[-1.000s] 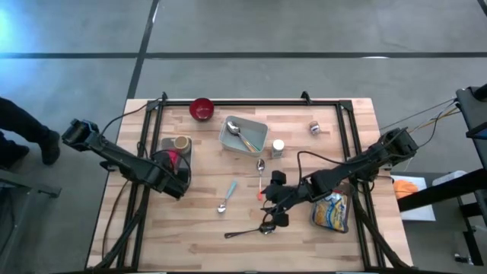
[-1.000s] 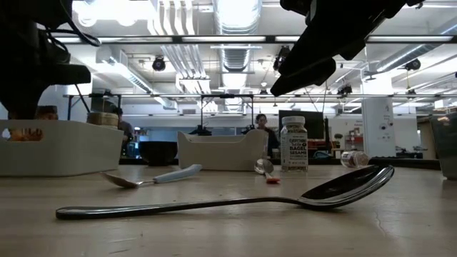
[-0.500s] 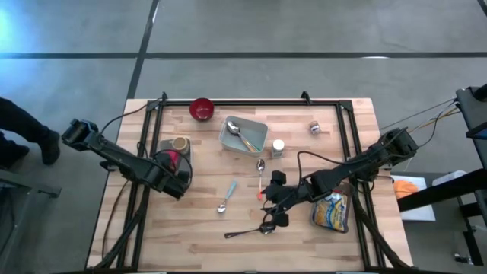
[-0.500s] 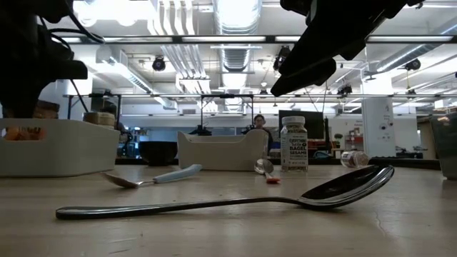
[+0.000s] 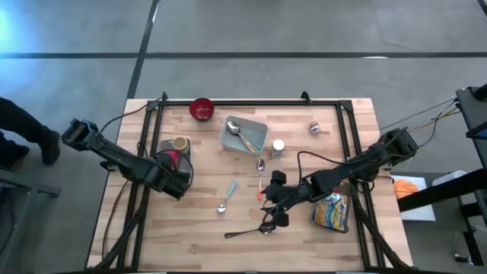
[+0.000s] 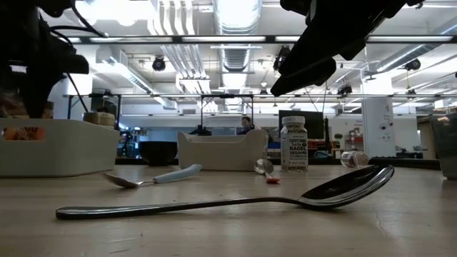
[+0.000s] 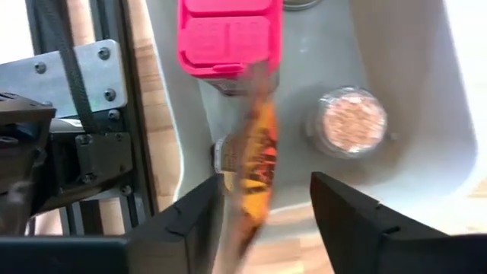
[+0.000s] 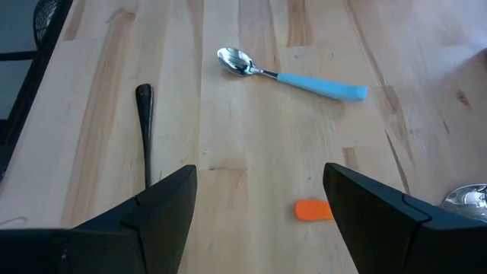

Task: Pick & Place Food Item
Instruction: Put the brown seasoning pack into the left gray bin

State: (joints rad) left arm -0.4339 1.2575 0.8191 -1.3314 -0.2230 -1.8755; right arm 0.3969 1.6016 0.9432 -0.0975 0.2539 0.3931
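A white bin (image 5: 185,164) stands at the table's left. It holds a pink-lidded box (image 7: 228,34) and a copper-lidded jar (image 7: 350,122). My left gripper (image 7: 266,190) hangs open over the bin, pointing down. An orange snack packet (image 7: 257,156) shows blurred between its fingers, upright, its lower part toward the bin floor. My right gripper (image 5: 274,199) hovers open above the table's middle, with nothing between its fingers (image 8: 259,183). A yellow snack bag (image 5: 332,211) lies flat on the table beside the right arm. My left gripper has the orange packet between its spread fingers, close beside one finger (image 7: 209,217). The packet is much narrower than the gap. Blur hides whether that finger touches it.
On the table lie a red bowl (image 5: 202,109), a grey tray with a spoon (image 5: 243,135), a white spice jar (image 5: 278,148), a small tipped jar (image 5: 314,128), a blue-handled spoon (image 5: 227,196), an orange-handled spoon (image 5: 260,175) and a black spoon (image 5: 247,232). A person stands at the far left (image 5: 23,129).
In the low view the outline of my left gripper above the white bin has shifted: the hand has rolled a little in place.
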